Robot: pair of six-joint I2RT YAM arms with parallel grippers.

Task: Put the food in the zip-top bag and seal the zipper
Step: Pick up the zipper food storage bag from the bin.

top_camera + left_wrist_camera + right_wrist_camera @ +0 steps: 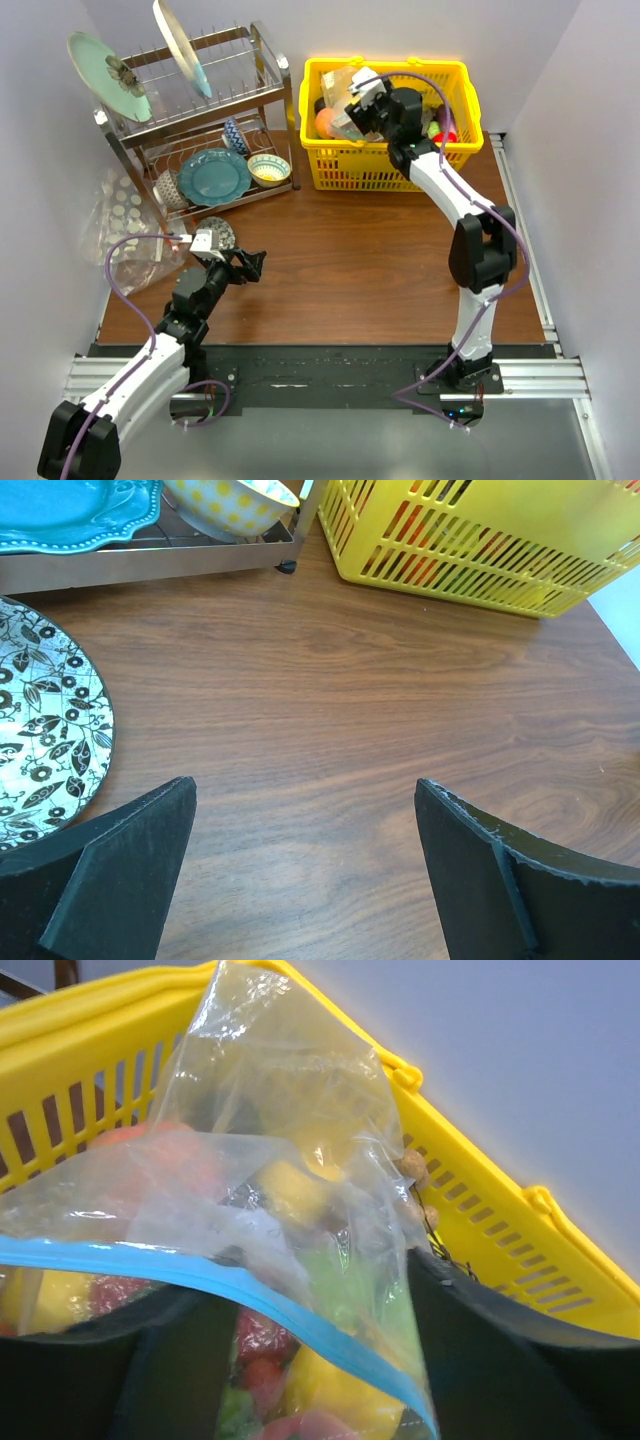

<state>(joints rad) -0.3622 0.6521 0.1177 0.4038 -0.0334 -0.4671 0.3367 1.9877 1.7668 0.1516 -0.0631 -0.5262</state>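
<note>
The yellow basket point(385, 168) at the back holds the food: a peach piece point(325, 122) and red and green pieces point(441, 130). The clear zip-top bag point(344, 92) lies over the food in the basket. My right gripper point(353, 103) reaches into the basket. In the right wrist view the bag point(280, 1150) covers the left and middle of the frame, and its teal-blue zipper point(200, 1276) runs across between the fingers of my right gripper point(320, 1330), which stand apart around it. Yellow, red and green food point(330, 1385) shows through the plastic. My left gripper point(254, 265) point(305, 820) is open and empty above the bare wood.
A metal dish rack point(200, 110) with plates and a bowl point(268, 168) stands at the back left. A black-and-white patterned plate point(215, 233) point(40, 730) lies beside my left gripper. Crinkled clear plastic with white dots point(125, 220) sits at the left edge.
</note>
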